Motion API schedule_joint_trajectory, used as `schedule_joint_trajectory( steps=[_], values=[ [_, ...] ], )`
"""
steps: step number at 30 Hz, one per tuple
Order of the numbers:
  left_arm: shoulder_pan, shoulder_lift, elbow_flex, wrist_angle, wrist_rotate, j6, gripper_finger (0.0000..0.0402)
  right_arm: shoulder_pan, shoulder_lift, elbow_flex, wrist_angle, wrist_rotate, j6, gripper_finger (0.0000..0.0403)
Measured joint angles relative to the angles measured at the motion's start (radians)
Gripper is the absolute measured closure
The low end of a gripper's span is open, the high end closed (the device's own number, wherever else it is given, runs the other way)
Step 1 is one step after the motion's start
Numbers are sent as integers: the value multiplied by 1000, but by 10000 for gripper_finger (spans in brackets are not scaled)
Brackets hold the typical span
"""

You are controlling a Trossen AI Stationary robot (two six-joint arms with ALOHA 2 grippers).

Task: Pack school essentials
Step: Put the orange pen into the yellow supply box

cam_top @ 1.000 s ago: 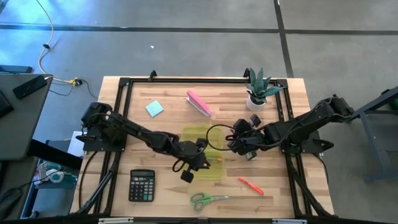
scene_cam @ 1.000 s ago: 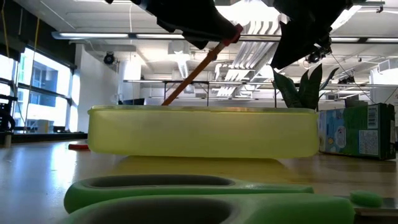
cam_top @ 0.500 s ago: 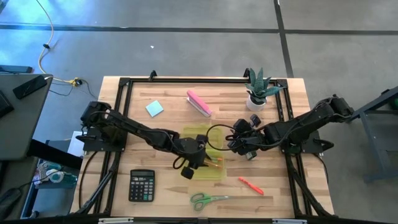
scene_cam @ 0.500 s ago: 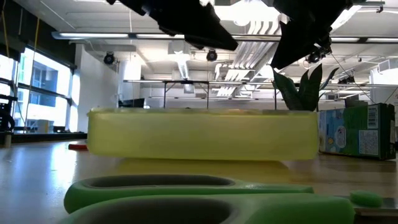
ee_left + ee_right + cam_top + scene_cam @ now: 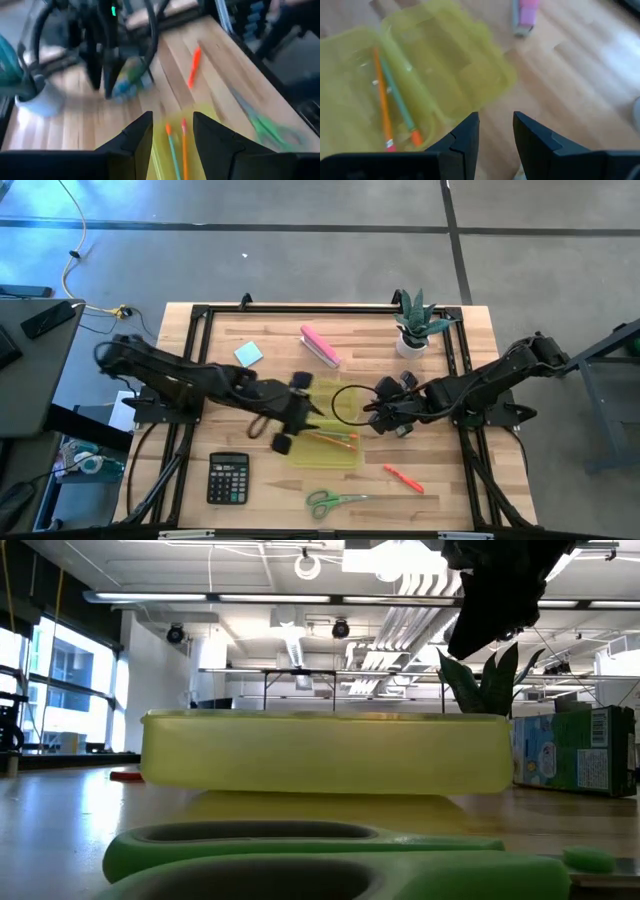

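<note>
Since a second ago we note the left gripper [image 5: 283, 442] withdrawn toward 9 o'clock of the yellow case [image 5: 325, 426], jaws parted, empty; its orange pencil [image 5: 330, 437] now lies inside beside a teal one [image 5: 397, 100]. Packed: two pencils. Outstanding on the surface [image 5: 440, 490]: red pen [image 5: 403, 478] and scissors [image 5: 333, 501] at 5–6 o'clock, blue note pad [image 5: 248, 355] at 10. Right gripper [image 5: 383, 408], 3 o'clock of case, parted, empty

Bare wood between yellow case [image 5: 328, 425] and scissors [image 5: 335, 501] looks passable; red pen [image 5: 403, 477] lies beside.
</note>
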Motion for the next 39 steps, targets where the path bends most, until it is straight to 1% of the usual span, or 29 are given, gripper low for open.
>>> schedule_joint_trajectory(
  steps=[1, 3, 5, 7, 8, 10, 12, 14, 15, 18, 20, 21, 24, 26, 30, 33, 39],
  values=[
    [0, -21, 3, 5, 4, -5, 271, 6, 1, 0, -5, -23, 9, 291],
    [8, -79, 1, -69, 6, -32, 271, 13, 0, 0, -8, -74, 24, 291],
    [22, -124, 3, -93, 15, -66, 271, 25, 1, 0, -9, -131, 24, 291],
    [36, -176, -20, -136, 25, -94, 271, 39, 0, 0, -2, -167, 25, 291],
    [42, -197, -41, -147, 26, -105, 271, 48, 0, 2, 6, -178, 31, 291],
    [47, -237, -93, -117, 25, -131, 271, 67, 0, 2, 2, -182, 43, 291],
    [54, -282, -169, -135, 25, -167, 271, 85, 0, 1, 2, -201, 43, 291],
    [55, -316, -240, -81, 22, -182, 271, 104, 0, 1, 2, -229, 43, 291],
    [56, -337, -281, -94, 18, -191, 271, 112, 0, 0, 1, -247, 46, 291],
    [55, -367, -377, -15, -3, -212, 271, 134, 1, 0, -16, -286, 77, 291],
    [57, -393, -428, -21, -10, -222, 271, 144, 5, 0, -26, -298, 110, 290],
    [57, -398, -446, 4, -12, -227, 271, 150, 7, 0, -50, -316, 132, 289],
    [56, -426, -503, -7, -18, -244, 271, 164, 20, 0, -94, -392, 206, 283],
    [55, -435, -525, 0, -33, -258, 271, 182, 28, -1, -151, -417, 263, 273],
    [56, -454, -564, -1, -38, -281, 271, 230, 61, -1, -188, -426, 349, 244],
    [56, -468, -577, -15, -38, -298, 271, 276, 90, -1, -186, -473, 422, 224],
    [54, -472, -581, 7, -36, -310, 271, 381, 149, -1, -157, -495, 561, 215]
  ],
)
